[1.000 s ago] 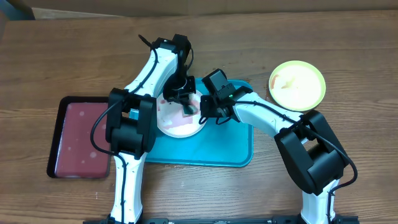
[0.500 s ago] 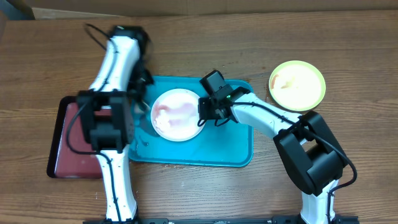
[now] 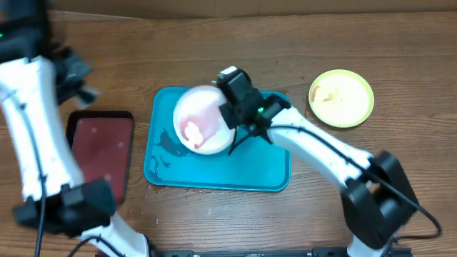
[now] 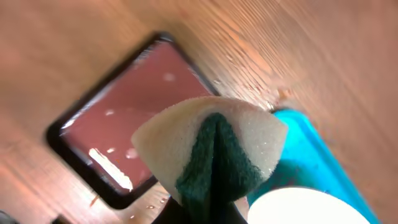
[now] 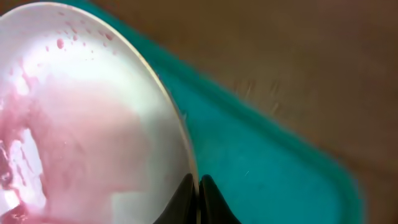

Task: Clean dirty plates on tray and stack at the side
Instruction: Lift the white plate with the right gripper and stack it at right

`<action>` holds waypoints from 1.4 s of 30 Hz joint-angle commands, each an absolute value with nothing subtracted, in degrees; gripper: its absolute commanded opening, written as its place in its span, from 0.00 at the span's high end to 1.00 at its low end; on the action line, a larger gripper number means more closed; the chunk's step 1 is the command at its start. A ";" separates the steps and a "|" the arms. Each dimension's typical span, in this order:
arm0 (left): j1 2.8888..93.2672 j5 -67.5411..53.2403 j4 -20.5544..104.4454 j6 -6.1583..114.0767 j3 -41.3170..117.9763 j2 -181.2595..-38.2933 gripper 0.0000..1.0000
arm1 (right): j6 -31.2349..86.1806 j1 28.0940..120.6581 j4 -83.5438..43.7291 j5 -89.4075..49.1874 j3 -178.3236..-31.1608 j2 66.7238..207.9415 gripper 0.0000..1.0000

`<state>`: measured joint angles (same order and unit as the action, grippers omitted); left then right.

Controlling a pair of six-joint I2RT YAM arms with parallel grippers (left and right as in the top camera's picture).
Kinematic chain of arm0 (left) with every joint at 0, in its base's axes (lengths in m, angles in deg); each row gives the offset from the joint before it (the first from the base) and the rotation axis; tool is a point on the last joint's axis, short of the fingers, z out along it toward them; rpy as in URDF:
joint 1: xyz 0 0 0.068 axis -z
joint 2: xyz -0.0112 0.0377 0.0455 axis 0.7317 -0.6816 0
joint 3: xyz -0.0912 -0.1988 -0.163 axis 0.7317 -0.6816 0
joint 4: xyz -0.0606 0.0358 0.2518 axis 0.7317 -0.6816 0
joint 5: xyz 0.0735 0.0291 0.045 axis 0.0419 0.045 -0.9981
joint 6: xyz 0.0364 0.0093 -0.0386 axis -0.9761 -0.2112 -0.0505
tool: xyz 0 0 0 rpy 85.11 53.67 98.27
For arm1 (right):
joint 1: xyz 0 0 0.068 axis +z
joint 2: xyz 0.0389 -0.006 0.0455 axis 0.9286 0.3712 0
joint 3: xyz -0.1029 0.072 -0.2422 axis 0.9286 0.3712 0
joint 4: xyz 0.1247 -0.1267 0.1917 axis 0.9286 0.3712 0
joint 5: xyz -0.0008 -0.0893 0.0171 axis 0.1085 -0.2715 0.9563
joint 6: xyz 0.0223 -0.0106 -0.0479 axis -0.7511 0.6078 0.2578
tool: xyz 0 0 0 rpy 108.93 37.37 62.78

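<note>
The right pincer [image 5: 198, 198] is clenched on the rim of the white plate [image 3: 202, 120], its two fingertips nipping the edge on the plate's right side. In the overhead view the plate sits over the far left part of the blue tray [image 3: 264, 175], its soiled face turned upward, with pink-red smears across the left and near half and a few specks near the far rim. It is lifted clear of the tray. The tray lies with its long axis running left to right across the desk [image 3: 285, 43], and wet patches show on its left end. The yellow-green plate [image 3: 341, 98] rests flat on the desk, apart from the tray's far right corner. The left pincer [image 3: 75, 78] is up over the far left of the desk and grasps a folded sponge [image 4: 211, 146], green scouring side pinched inward. Below it lies the black tray [image 3: 100, 153] with its dark red inside, just beside the blue tray's left end.
</note>
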<state>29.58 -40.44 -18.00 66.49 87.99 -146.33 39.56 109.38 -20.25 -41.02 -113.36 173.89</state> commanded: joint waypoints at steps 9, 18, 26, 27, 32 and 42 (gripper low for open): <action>19.19 -35.94 -17.73 66.54 78.66 -146.77 0.96 | 94.46 125.14 -44.29 -95.33 -116.99 167.29 0.96; 19.19 -34.27 -12.01 66.30 70.68 -146.77 0.96 | 106.59 127.74 -53.08 -100.60 -116.99 167.29 0.96; 19.19 -34.27 -11.86 65.47 70.13 -146.77 0.96 | 97.02 127.22 -52.49 -100.18 -116.97 167.29 0.96; 19.19 -34.27 -11.86 65.25 70.13 -146.77 0.96 | 93.22 126.78 -51.39 -99.55 -116.97 167.29 0.96; 19.19 -34.27 -12.05 63.74 70.13 -146.77 0.96 | 70.75 121.16 -34.21 -87.13 -116.97 167.29 0.96; 19.30 -34.30 -12.07 62.67 70.13 -146.77 0.96 | 34.95 93.75 -15.61 -42.28 -116.99 165.85 0.96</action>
